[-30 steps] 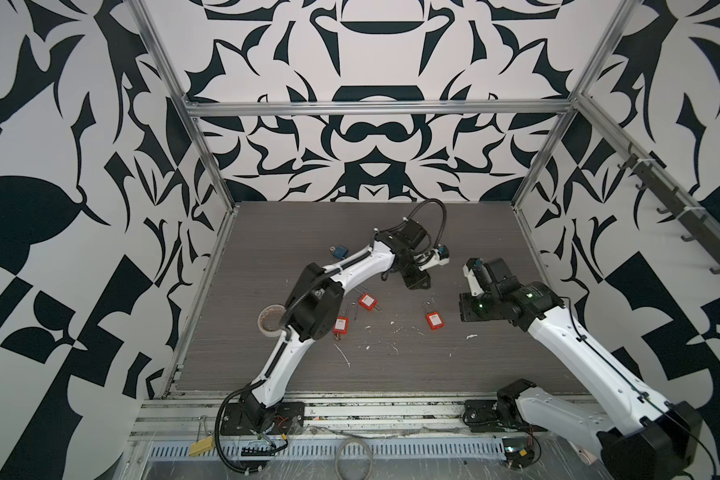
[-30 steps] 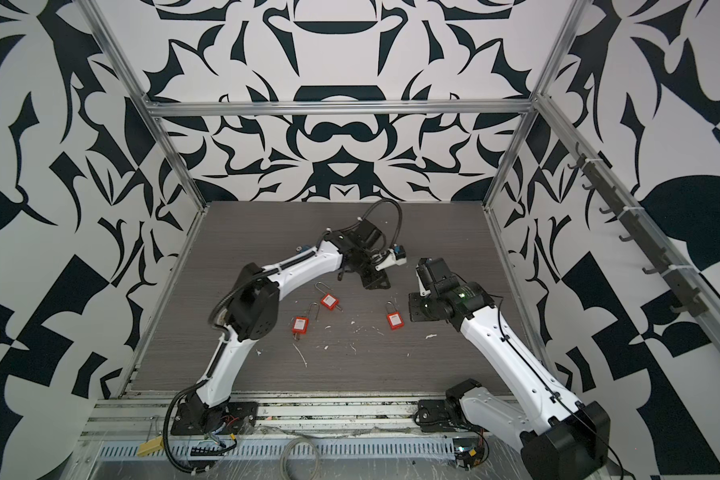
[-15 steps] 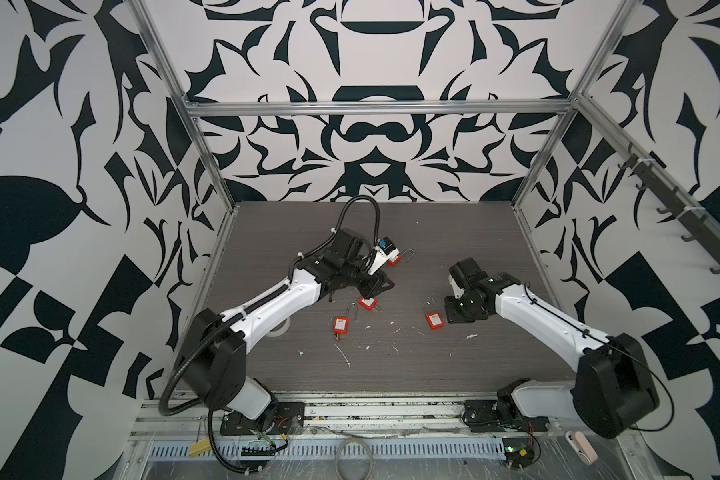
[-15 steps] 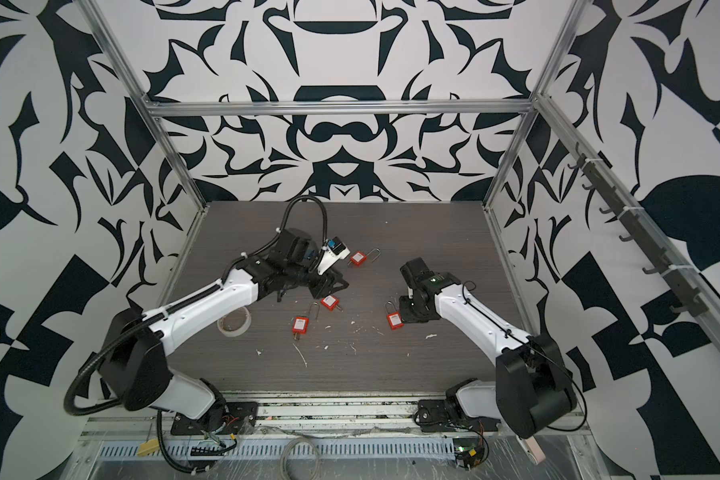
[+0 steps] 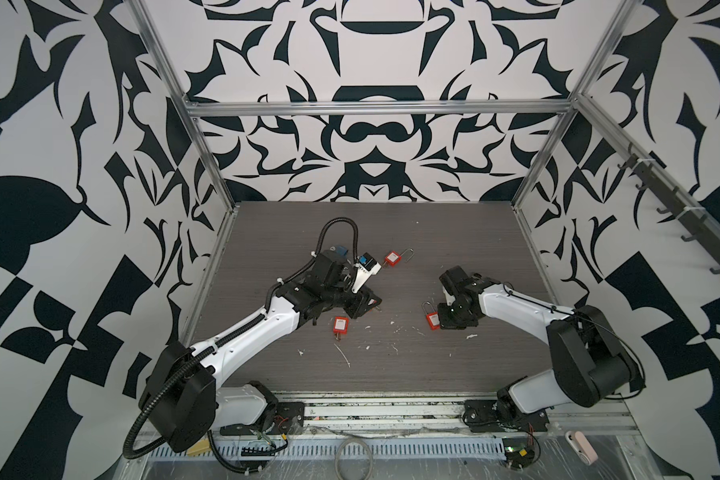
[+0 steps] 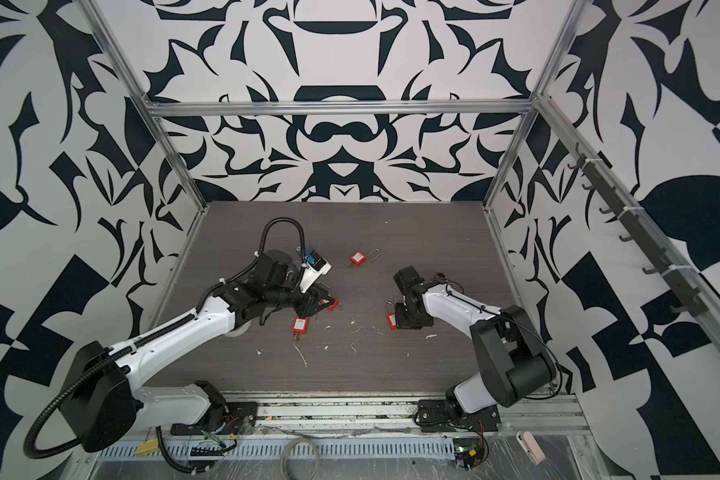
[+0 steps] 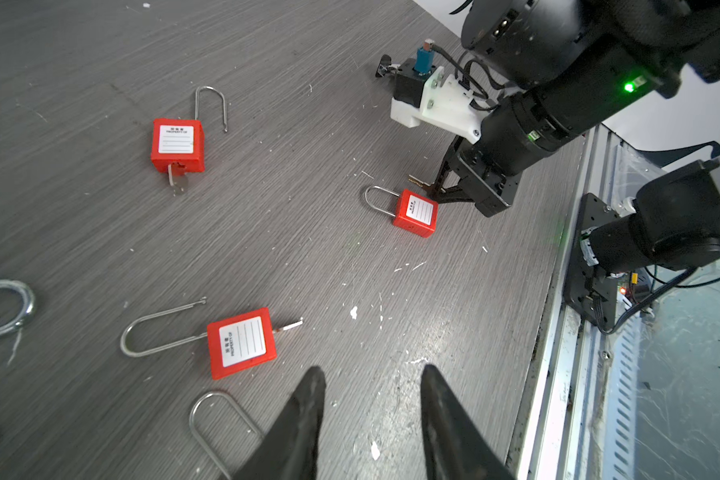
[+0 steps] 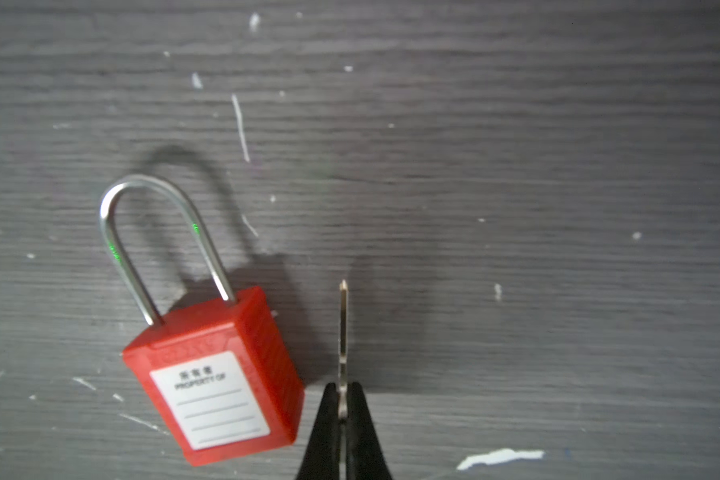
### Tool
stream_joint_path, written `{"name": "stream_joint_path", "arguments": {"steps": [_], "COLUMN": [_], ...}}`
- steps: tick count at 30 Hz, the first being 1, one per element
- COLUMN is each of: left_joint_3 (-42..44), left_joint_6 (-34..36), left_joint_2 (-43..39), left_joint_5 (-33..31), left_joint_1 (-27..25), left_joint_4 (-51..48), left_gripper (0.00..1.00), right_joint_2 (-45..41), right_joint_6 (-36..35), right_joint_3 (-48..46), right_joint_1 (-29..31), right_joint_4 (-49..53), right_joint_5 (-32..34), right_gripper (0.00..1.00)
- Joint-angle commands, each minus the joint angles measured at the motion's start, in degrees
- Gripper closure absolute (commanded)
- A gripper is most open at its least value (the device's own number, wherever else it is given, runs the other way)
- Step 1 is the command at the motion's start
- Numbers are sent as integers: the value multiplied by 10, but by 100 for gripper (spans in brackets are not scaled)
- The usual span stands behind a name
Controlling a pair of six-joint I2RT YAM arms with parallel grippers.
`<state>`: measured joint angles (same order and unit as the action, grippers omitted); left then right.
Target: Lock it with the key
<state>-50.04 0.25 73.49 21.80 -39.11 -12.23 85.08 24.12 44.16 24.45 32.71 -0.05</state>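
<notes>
- Slippage threatens: the unheld padlock (image 8: 213,374), nearer the table's (image 5: 454,232) right edge, may skid when pushed.
- Just beside it, the right gripper (image 8: 341,399) pinches the key (image 8: 343,328).
- The left gripper (image 7: 371,386) is spread, empty.

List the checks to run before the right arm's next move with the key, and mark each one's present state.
1. Key gripped by the right gripper: ok. The jaws are shut on its head and the blade sticks out ahead.
2. Key lined up with the keyhole of the padlock beside it: not ok. The blade lies alongside the red body, pointing the same way as the shackle.
3. That padlock's shackle seated: ok. Both legs enter the body.
4. Keyhole clear: cannot tell. That face is hidden.
5. Left gripper free to steady the padlock: ok. It is open and empty, though well apart from the padlock.
</notes>
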Motion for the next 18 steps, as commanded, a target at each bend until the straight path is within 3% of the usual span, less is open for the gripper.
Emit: {"name": "stream_joint_path", "arguments": {"steps": [1,6,18], "left_joint_3": [6,8,-7], "left_joint_6": [-10,-11,-3], "left_joint_2": [-23,-21,-13], "left_joint_5": [1,1,5], "left_joint_1": [2,2,2], "left_joint_4": [5,6,-11], "left_gripper": [59,59,59], "right_joint_2": [-13,-8,-16], "right_joint_6": [12,11,-11], "right_joint_3": [-5,-11,3], "right_joint_1": [11,11,-12], "right_joint_4": [-21,-31,-11], "right_joint_5": [-15,-44,-36], "right_gripper": [99,99,98]}}
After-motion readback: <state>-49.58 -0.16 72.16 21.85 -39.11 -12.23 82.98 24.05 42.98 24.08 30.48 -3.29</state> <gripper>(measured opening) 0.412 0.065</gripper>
